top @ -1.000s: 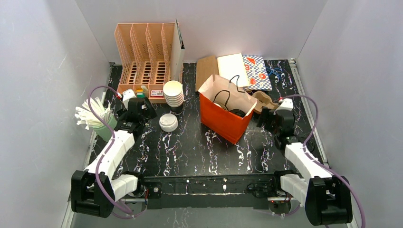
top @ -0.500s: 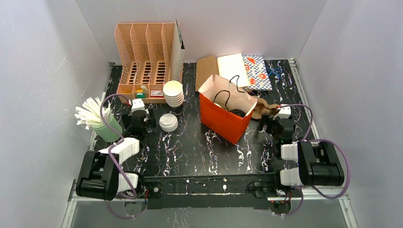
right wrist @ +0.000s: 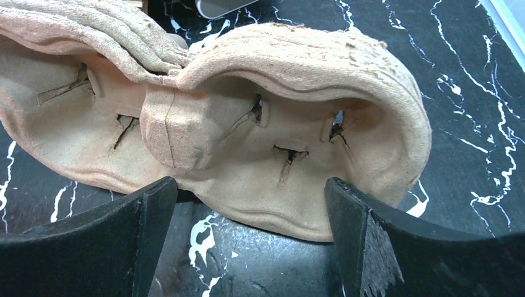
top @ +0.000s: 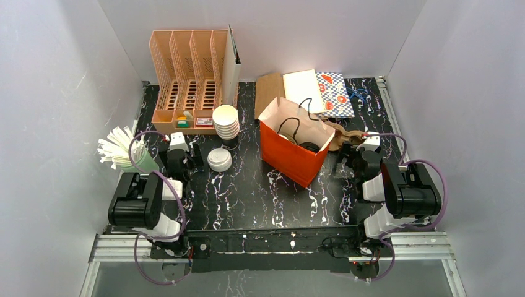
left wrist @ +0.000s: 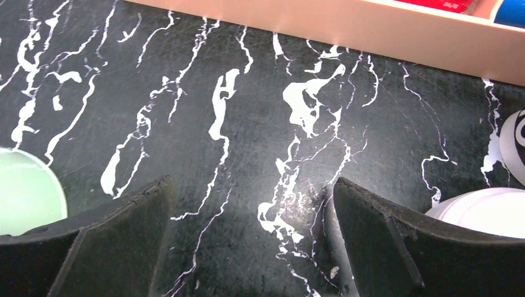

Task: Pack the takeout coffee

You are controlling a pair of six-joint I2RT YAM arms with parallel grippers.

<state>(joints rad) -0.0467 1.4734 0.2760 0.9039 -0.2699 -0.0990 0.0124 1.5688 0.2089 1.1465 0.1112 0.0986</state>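
Note:
The takeout coffee stands inside the open orange paper bag (top: pixel 290 162). Only a white lid (top: pixel 286 137) and a black lid (top: pixel 308 147) show, and the bag walls hide the cups. My left gripper (top: pixel 179 159) hangs open over bare black marble table (left wrist: pixel 247 124), well left of the bag; its jaws (left wrist: pixel 251 185) hold nothing. My right gripper (top: pixel 357 159) is open just right of the bag. In the right wrist view its jaws (right wrist: pixel 251 184) stand wide, just short of a crumpled brown pulp cup carrier (right wrist: pixel 247 124), apart from it.
A peach desk organizer (top: pixel 186 80) stands at the back left, with a stack of lidless white cups (top: pixel 226 122) and a loose white lid (top: pixel 219 159) in front of it. A green cup of white sticks (top: pixel 133 158) stands left. Flat paper bags (top: pixel 309 90) lie behind.
Both grippers have come down nearer the table. Both stay open. The bag and its cups have not moved.

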